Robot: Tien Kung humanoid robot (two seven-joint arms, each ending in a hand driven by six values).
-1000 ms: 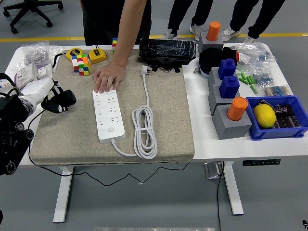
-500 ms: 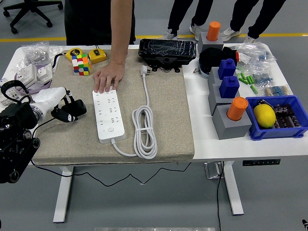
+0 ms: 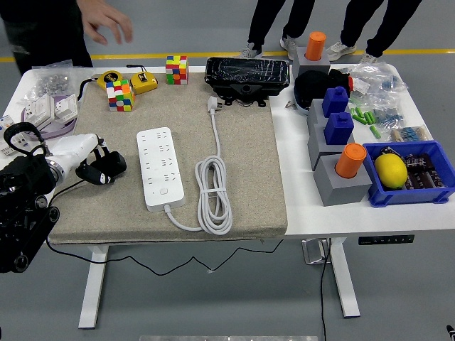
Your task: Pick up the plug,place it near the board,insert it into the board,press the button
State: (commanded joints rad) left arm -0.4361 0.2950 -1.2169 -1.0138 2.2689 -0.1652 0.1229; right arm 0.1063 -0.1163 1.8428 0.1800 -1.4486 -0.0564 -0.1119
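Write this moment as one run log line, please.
left hand: holds black plug | power strip: sockets empty | person's hand: off table

The board [image 3: 161, 168] is a long white power strip lying flat on the beige mat, its length running from far to near, slightly slanted; rows of sockets cover its top face, and a small button [image 3: 164, 190] sits near its near end; its white cable [image 3: 214, 186] leaves that near end, curls into a coiled bundle just right of it, and runs away to the white plug [image 3: 212, 105], which lies loose near the mat's far edge.
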